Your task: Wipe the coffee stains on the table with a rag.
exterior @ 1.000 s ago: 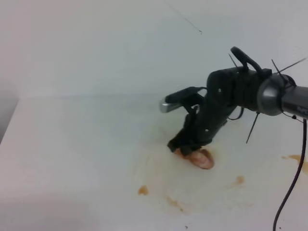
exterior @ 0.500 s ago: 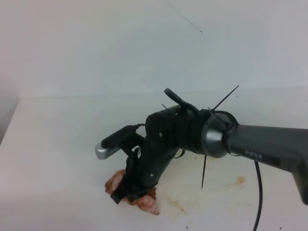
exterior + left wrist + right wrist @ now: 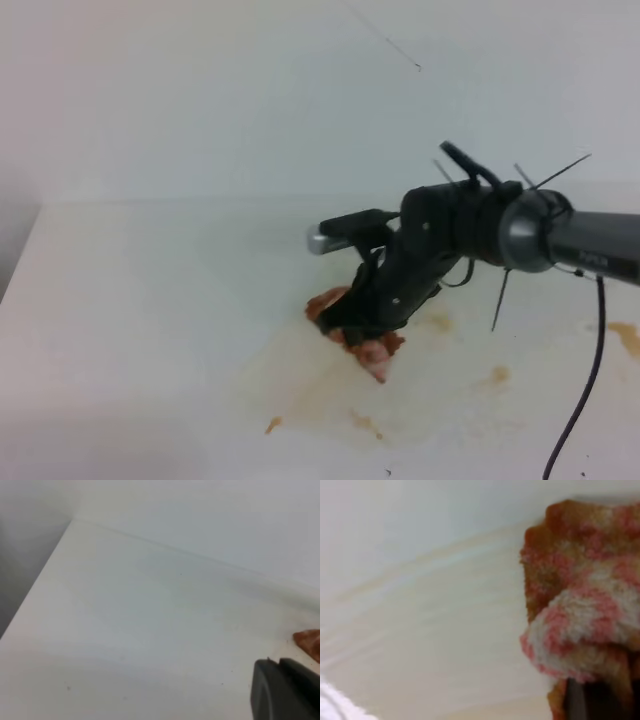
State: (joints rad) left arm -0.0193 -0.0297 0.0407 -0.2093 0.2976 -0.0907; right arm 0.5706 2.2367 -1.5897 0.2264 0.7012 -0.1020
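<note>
My right gripper [image 3: 356,322] is shut on the rag [image 3: 376,354], a bunched pink-red and white cloth with brown tinges, and presses it on the white table [image 3: 150,300] near the middle. The coffee stains show as a pale tan smear [image 3: 300,370] in front and left of the rag, plus small brown spots [image 3: 272,425]. In the right wrist view the rag [image 3: 585,610] fills the right side over streaked table, with a dark finger [image 3: 590,702] below it. In the left wrist view a dark gripper part [image 3: 285,692] sits at the bottom right, and the rag's edge [image 3: 308,642] shows beyond it.
More brown spots lie at the front [image 3: 365,423], to the right [image 3: 498,374] and at the right edge [image 3: 626,337]. A black cable [image 3: 580,400] hangs from the right arm. A white wall [image 3: 250,90] rises behind the table; the table's left edge [image 3: 20,260] drops off.
The right gripper carried the rag from the middle right to the front left, then back up and right to the middle. The tan smear now spreads wider on the left.
</note>
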